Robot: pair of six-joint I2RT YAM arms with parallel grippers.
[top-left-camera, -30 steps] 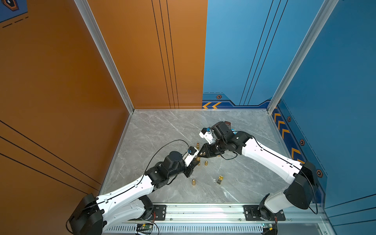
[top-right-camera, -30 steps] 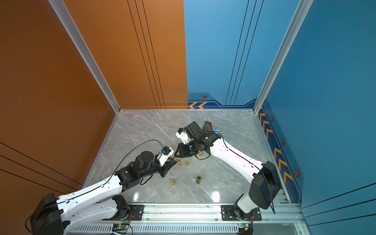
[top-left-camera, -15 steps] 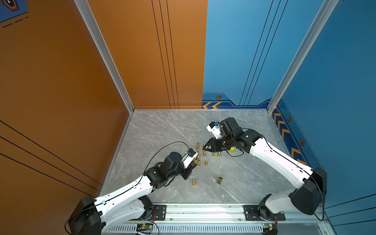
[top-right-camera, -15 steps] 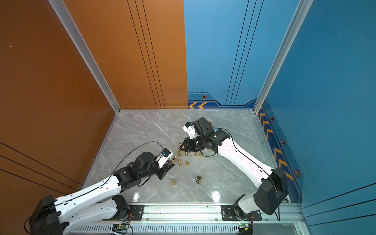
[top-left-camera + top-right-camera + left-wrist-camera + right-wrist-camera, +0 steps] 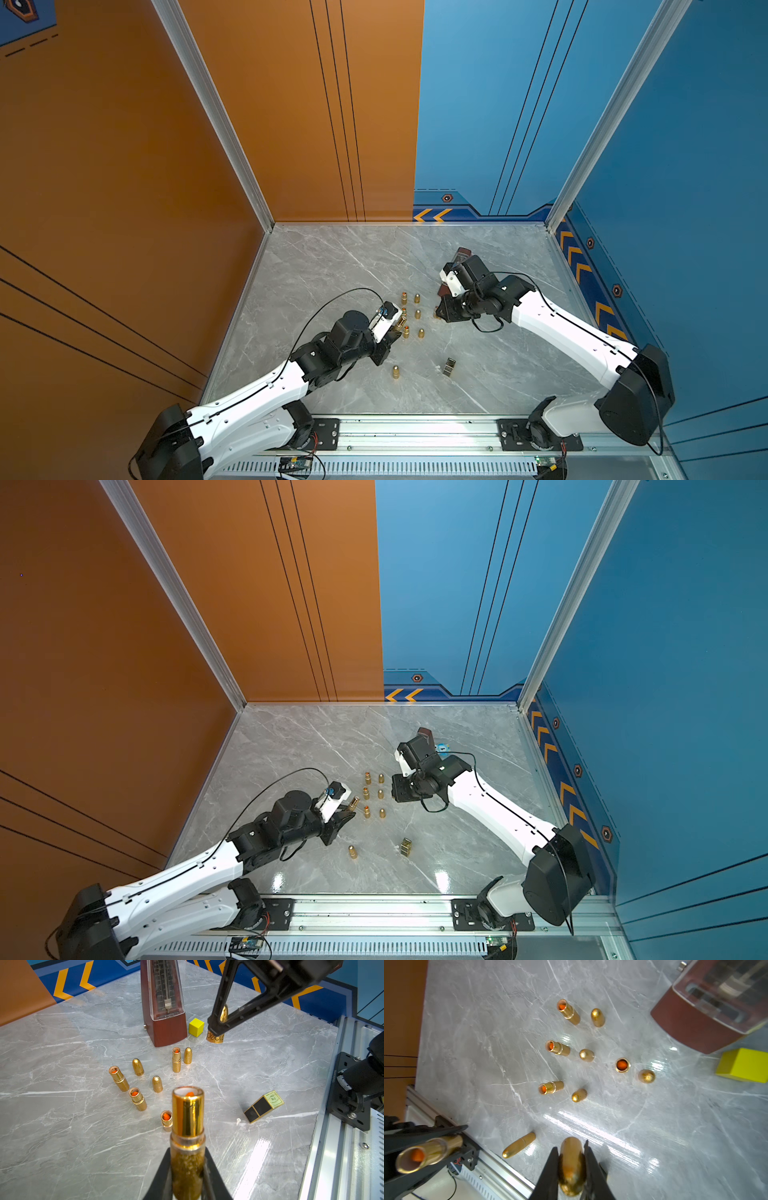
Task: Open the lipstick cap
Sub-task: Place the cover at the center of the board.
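Observation:
My left gripper (image 5: 188, 1154) is shut on the glittery gold lipstick (image 5: 188, 1126), whose open tube shows its orange stick; it also shows as the lipstick (image 5: 354, 802) in a top view. The gold bullet-shaped cap (image 5: 572, 1163) is off it, and my right gripper (image 5: 571, 1148) is shut on that cap. In the left wrist view the cap (image 5: 216, 1038) hangs high over the table beside a yellow cube, rounded end up. The two grippers stand well apart, left gripper (image 5: 397, 330) and right gripper (image 5: 440, 311).
Several uncapped gold lipsticks (image 5: 176, 1059) and loose caps (image 5: 157, 1084) stand in rows between the grippers. A capped gold one (image 5: 519, 1145) and a black-and-gold square lipstick (image 5: 262, 1106) lie nearer the front rail. A brown metronome (image 5: 164, 1001) and the yellow cube (image 5: 196, 1027) stand behind.
The grippers were together on the lipstick a second ago. The right one has pulled away to the right with the cap, and the left has drawn back slightly with the tube.

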